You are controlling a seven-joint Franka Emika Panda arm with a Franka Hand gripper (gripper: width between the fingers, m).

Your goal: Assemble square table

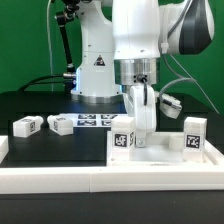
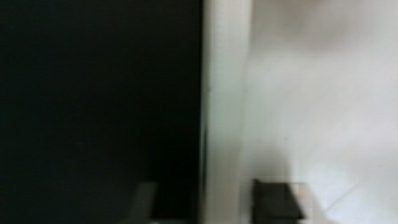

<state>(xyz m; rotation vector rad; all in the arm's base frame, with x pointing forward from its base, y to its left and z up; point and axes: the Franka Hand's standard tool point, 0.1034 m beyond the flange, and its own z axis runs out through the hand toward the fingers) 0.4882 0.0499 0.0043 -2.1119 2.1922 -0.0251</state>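
Note:
The white square slab [image 1: 158, 142] lies at the front by the border rail, with tagged blocks at its near side. My gripper [image 1: 140, 128] comes straight down onto its edge. In the wrist view the slab's rim [image 2: 224, 110] runs between my two dark fingertips [image 2: 281, 200], with the white slab face [image 2: 320, 100] on one side and the black table on the other. The jaws are closing on the rim from both sides. One tagged block leg [image 1: 194, 126] stands on the exterior view's right, two legs [image 1: 26, 125] [image 1: 60, 124] lie on its left, and one leg [image 1: 168, 101] stands in front of my gripper.
The marker board [image 1: 97, 121] lies flat in front of the robot base [image 1: 98, 70]. A long white border rail [image 1: 110, 172] runs across the front, with a side piece at the exterior view's left [image 1: 4, 148].

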